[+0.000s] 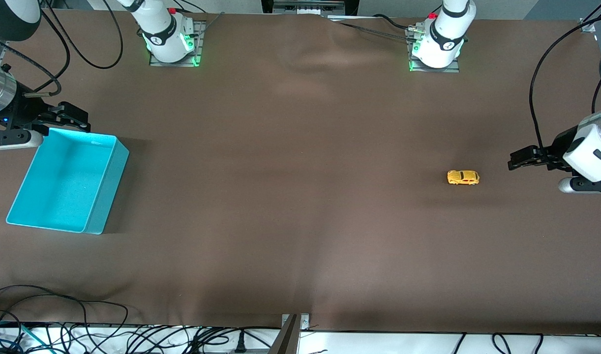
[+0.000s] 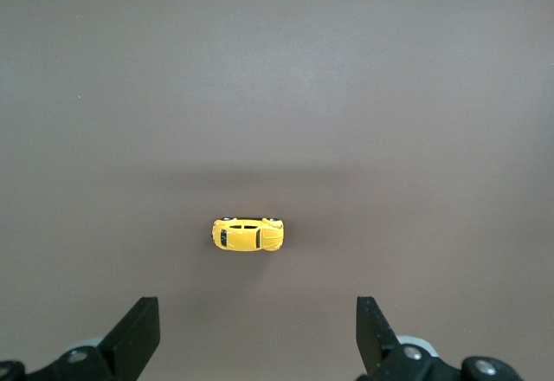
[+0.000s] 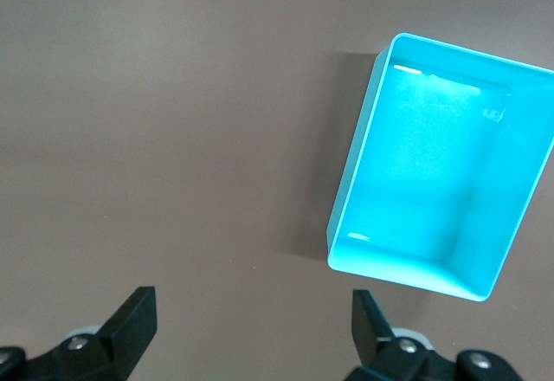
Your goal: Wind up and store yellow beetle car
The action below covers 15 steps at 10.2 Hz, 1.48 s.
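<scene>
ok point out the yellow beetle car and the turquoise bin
yellow beetle car (image 1: 463,177), front view, on its roof
turquoise bin (image 1: 107,189), front view, on its outer side wall

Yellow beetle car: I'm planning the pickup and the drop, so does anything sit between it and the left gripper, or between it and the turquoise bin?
Nothing visible does. Only bare tablecloth separates the yellow beetle car from the open left gripper and from the turquoise bin.

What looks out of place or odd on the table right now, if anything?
Nothing stands out. The yellow beetle car sits upright on its wheels toward the left arm's end, undamaged. The turquoise bin stands upright and empty at the right arm's end. The brown table cover shows only mild wrinkles.
</scene>
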Motion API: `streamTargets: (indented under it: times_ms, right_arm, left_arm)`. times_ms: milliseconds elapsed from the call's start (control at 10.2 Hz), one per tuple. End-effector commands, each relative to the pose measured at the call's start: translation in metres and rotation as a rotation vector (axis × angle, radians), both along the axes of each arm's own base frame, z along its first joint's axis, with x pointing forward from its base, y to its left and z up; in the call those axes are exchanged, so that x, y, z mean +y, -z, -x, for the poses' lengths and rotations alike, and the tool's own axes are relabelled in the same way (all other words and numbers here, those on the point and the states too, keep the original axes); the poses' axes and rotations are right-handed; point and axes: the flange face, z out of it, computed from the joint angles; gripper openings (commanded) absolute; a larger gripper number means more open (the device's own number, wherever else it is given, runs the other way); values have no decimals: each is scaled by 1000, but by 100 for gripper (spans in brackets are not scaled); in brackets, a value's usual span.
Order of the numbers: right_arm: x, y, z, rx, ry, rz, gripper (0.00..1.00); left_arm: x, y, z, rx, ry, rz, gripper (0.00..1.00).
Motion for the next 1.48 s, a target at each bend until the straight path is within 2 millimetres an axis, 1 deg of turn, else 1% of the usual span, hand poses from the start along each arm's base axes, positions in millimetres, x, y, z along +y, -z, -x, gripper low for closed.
streamTargets:
  times_ms: [0,689,885,984,1180,1279,1377]
  right_arm:
    - [-1,-8,7,0,19,-9,100]
    - [0,-8,4,-9,20,-18,100]
    - [-1,-13,6,-12,23,-21,100]
    - [-4,-14,6,-14,26,-21,100]
    - [-5,-14,7,-14,29,-23,100]
    - [-10,-15,6,-15,33,-30,100]
    - [-10,-24,9,-30,37,-67,100]
  left_arm:
    - [2,-1,4,-8,18,22,100]
    - [3,1,3,-5,19,20,100]
    - [3,2,3,-4,19,20,100]
    - [3,2,3,-4,19,20,100]
    - [4,2,3,-5,20,20,100]
    - [10,2,3,-5,32,21,100]
    - [11,2,3,-4,39,22,100]
